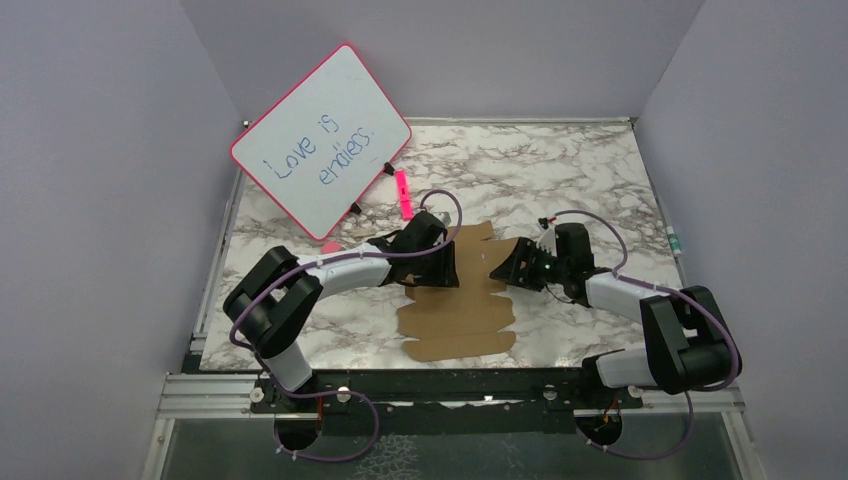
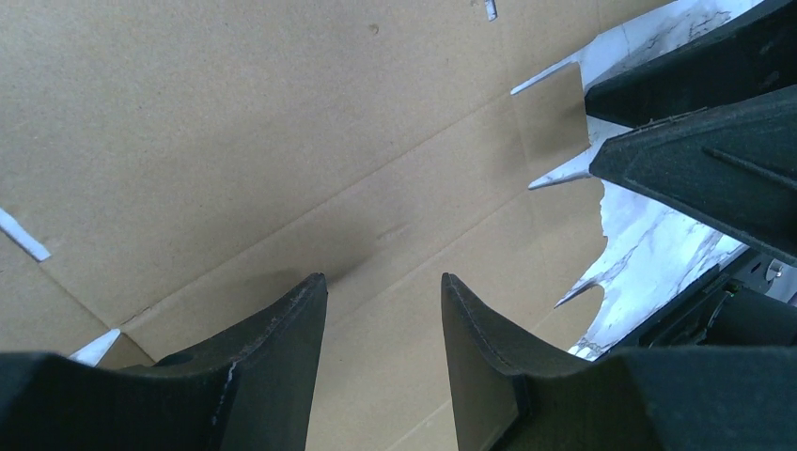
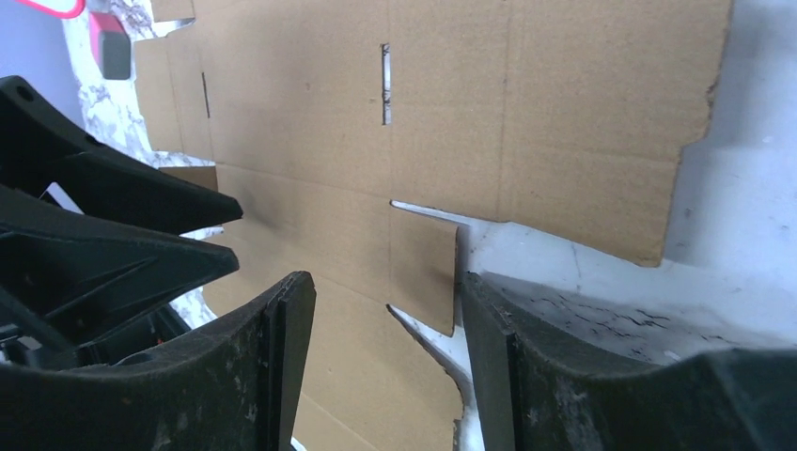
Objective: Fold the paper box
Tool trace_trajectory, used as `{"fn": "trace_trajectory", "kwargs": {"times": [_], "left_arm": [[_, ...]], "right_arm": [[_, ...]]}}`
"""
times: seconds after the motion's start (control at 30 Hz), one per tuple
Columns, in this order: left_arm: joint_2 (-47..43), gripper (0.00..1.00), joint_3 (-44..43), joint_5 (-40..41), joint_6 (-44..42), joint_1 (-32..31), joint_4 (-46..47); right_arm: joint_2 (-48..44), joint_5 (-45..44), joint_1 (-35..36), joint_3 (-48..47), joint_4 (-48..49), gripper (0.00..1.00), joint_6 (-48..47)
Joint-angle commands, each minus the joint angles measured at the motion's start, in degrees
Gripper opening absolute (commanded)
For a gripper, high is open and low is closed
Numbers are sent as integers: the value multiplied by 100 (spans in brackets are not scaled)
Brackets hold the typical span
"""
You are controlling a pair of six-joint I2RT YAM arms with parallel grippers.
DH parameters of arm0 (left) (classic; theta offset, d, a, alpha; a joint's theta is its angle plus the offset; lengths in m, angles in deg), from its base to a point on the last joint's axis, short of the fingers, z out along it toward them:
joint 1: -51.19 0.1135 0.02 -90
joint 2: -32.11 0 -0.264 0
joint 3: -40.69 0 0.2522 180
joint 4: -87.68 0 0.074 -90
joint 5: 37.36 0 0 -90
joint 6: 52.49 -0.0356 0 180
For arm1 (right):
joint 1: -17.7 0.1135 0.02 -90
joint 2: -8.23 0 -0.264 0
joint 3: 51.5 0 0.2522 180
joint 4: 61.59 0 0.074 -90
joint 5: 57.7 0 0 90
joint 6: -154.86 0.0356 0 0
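The paper box (image 1: 460, 312) is a brown cardboard sheet with flaps and tabs, lying flat and unfolded on the marble table (image 1: 560, 170). My left gripper (image 1: 446, 264) is open, low over the sheet's left side. In the left wrist view (image 2: 383, 282) its jaws stand apart over bare cardboard (image 2: 235, 141), holding nothing. My right gripper (image 1: 508, 270) is open at the sheet's right side. In the right wrist view (image 3: 385, 282) its jaws straddle a small side tab (image 3: 425, 268) without closing on it. The two grippers face each other across the sheet.
A pink-rimmed whiteboard (image 1: 320, 140) with writing leans at the back left. A pink marker (image 1: 403, 195) lies just in front of it. A small pink object (image 1: 330, 246) sits beside the left arm. Grey walls enclose the table on three sides.
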Motion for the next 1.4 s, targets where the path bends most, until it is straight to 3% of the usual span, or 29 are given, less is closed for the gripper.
{"fn": "trace_trajectory", "kwargs": {"times": [0.0,0.47,0.87,1.1,1.37], "left_arm": [[119,50,34,-182,-16,-36,294],[561,49,162,-219,52,-110,525],[714,49,72,-255,70,-192,623],[727,49,71,-351,113,-203,704],[299,53,-227,-101,-66,-175,282]], "right_arm": [[199,510,-36,46,222,63,25],[85,1591,-31,-237,80,55,-194],[306,1942,-14,-303,390,55,-12],[712,1961,130,-333,664,55,94],[182,1288,132,-896,-480,56,-536]]}}
